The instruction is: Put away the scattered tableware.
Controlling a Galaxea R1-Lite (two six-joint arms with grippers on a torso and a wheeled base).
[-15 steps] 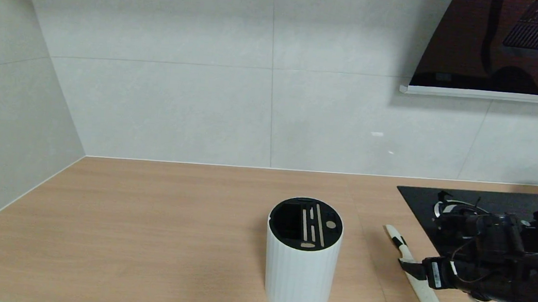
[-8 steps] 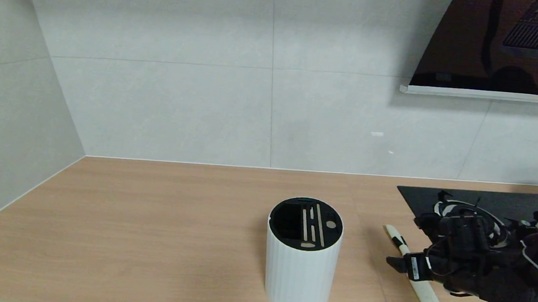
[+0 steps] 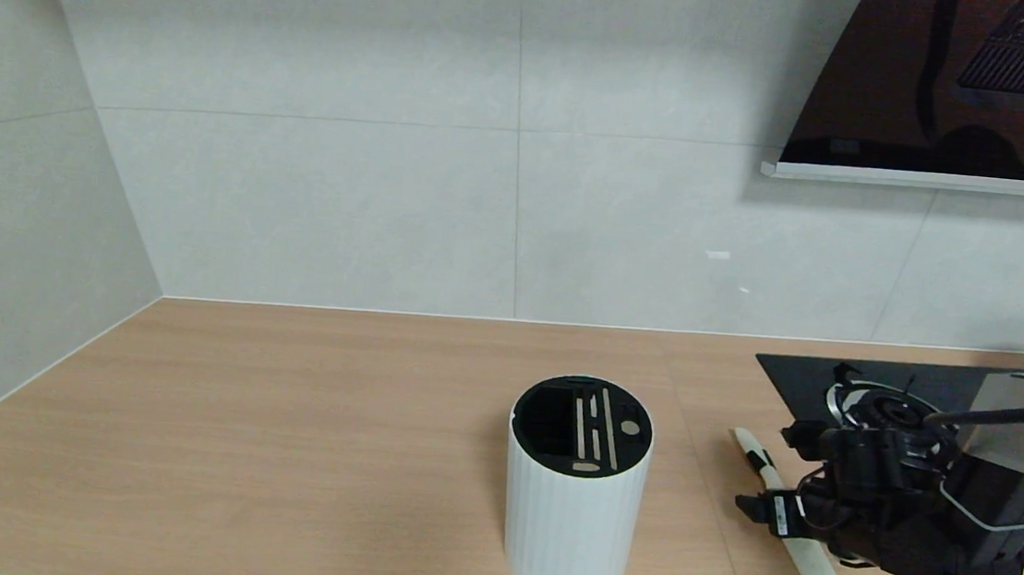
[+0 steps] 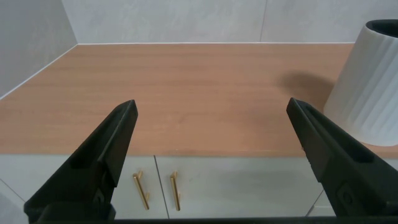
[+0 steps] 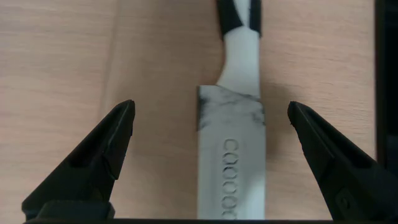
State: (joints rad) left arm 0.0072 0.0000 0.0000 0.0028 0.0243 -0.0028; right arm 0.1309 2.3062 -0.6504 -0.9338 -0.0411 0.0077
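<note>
Knife position: a white knife (image 3: 813,571) lies flat on the wooden countertop (image 3: 324,419), between the knife holder (image 3: 573,506) and the gas hob (image 3: 801,378), handle toward the wall and blade tip toward the counter's front edge.
Knife and pincer: the right gripper (image 3: 770,468) is placed over the knife near the join of handle and blade; in the right wrist view the knife (image 5: 230,155) runs down the middle of the gap, apart from both fingers (image 5: 87,168).
Right pincer state: the jaws are spread wide and nothing is held.
Left pincer state: the left gripper (image 4: 210,118) is also spread wide and holds nothing; it is seen at the counter's front edge, with the holder (image 4: 367,81) to one side.
Knife material: a smooth pale blade is seen, with a grey marbled patch at the heel and a row of small oval dimples; the handle is white with black bands.
Holder: an upright white ribbed cylinder, topped by a black slotted insert.
Surroundings: grey wall tiles (image 3: 298,195), a dark range hood (image 3: 956,85), and cabinet doors (image 4: 217,186) with gold handles (image 4: 143,190) are seen.
Obstruction: the hob's edge lies just beside the pincer.
</note>
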